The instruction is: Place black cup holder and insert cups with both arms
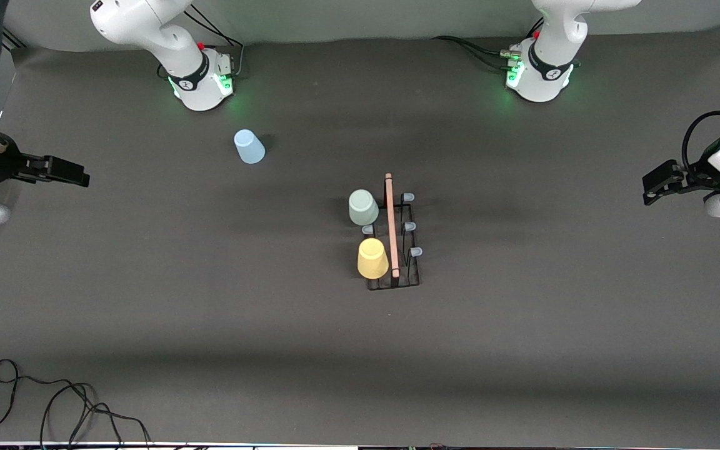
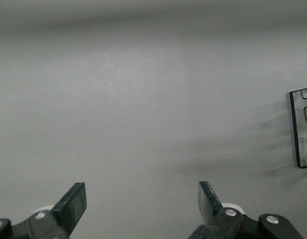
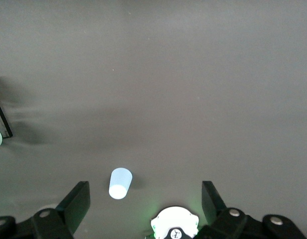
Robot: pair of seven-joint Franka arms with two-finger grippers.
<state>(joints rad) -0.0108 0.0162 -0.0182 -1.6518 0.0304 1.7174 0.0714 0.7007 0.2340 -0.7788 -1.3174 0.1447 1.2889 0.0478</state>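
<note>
The black cup holder (image 1: 397, 262) stands at the table's middle, its wooden rod handle (image 1: 391, 225) on top. A mint green cup (image 1: 363, 207) and a yellow cup (image 1: 372, 258) sit upside down on its pegs, on the side toward the right arm's end. A light blue cup (image 1: 249, 147) stands upside down on the table near the right arm's base; it also shows in the right wrist view (image 3: 120, 183). My right gripper (image 1: 79, 178) is open and empty, up at the right arm's end. My left gripper (image 1: 650, 187) is open and empty, up at the left arm's end. A corner of the holder (image 2: 301, 127) shows in the left wrist view.
The right arm's base (image 1: 200, 78) and the left arm's base (image 1: 538, 75) glow green along the table's farther edge. Loose black cables (image 1: 54, 400) lie at the near corner at the right arm's end. Several pale-capped pegs (image 1: 409, 226) on the holder are bare.
</note>
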